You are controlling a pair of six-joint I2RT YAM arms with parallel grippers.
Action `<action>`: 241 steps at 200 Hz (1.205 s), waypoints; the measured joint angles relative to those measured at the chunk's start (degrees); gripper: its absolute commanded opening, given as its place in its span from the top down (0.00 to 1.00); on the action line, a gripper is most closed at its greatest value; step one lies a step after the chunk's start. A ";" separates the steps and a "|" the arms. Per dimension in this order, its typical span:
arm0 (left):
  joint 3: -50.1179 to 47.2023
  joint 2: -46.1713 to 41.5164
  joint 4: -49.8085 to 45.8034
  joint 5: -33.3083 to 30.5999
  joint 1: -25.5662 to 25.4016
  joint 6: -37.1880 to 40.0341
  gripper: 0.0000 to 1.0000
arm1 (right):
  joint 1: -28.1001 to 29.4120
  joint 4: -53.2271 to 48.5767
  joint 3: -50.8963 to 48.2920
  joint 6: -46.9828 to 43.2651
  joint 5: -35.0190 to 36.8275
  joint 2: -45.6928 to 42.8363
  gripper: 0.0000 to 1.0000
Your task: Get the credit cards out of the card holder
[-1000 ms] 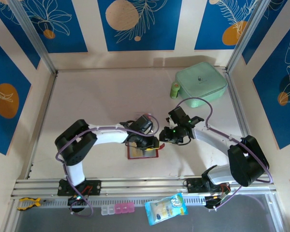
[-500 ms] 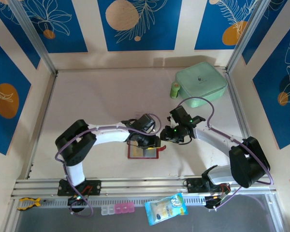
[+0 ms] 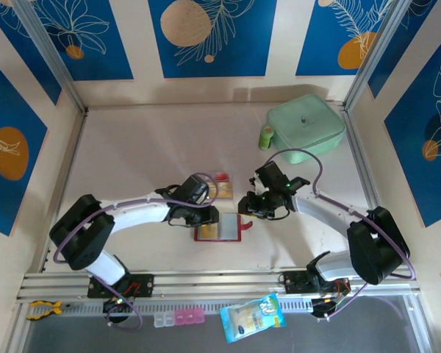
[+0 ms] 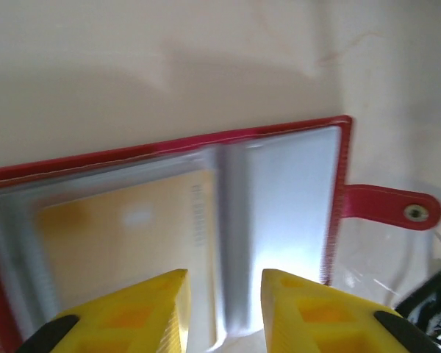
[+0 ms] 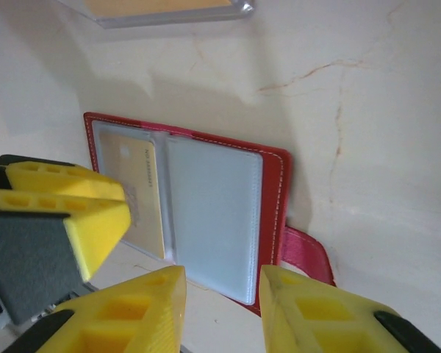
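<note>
One card newly beyond card holder

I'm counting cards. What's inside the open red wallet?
A tan card sits in one clear pocket of the red wallet; the pocket nearer the snap tab looks empty. Anything behind those pockets is covered.

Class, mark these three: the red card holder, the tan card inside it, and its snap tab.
card holder (image 5: 213, 213), right wrist view, on its empty clear pocket.
tan card (image 4: 117, 228), left wrist view, on its face.
snap tab (image 4: 382, 208), left wrist view, on the red strap.
</note>
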 measured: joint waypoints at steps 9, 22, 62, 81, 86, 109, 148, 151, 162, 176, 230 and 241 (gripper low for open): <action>-1.29 -0.90 -0.17 -0.22 0.76 0.17 0.68 | 0.33 0.37 0.31 0.35 -0.31 0.74 0.68; -2.86 -1.84 -0.24 -0.37 1.70 0.31 0.67 | 1.07 0.87 0.90 0.74 -0.48 1.99 0.68; -4.72 -2.49 0.74 -0.20 2.45 0.26 0.66 | 3.58 2.73 2.91 1.70 -1.70 5.73 0.68; -5.33 -2.54 1.90 0.17 2.49 0.11 0.66 | 4.87 3.89 3.52 2.38 -2.36 7.63 0.68; -5.49 -2.62 2.21 0.31 2.49 0.09 0.66 | 5.25 4.11 3.65 2.58 -2.60 8.15 0.68; -6.27 -3.48 2.86 0.55 2.54 -0.15 0.66 | 6.91 5.64 4.26 3.28 -3.41 10.62 0.69; -6.47 -5.18 1.60 0.48 2.54 -0.31 0.67 | 9.05 7.96 4.92 4.61 -4.85 13.55 0.69; -6.47 -5.33 1.42 0.46 2.54 -0.31 0.69 | 9.16 8.20 4.94 4.72 -4.85 13.77 0.69; -6.45 -5.64 0.87 0.04 2.54 -0.17 0.74 | 9.55 8.83 5.01 5.01 -5.07 14.32 0.69; -6.45 -5.64 -0.04 -0.42 2.60 0.07 0.79 | 10.01 9.60 5.01 5.46 -5.29 14.95 0.69; -6.45 -4.79 -2.05 -1.49 2.82 0.35 0.91 | 11.02 11.23 5.01 6.25 -5.57 15.80 0.70; -6.45 -4.74 -2.34 -1.64 2.84 0.33 0.92 | 11.02 11.37 5.01 6.29 -5.79 15.96 0.70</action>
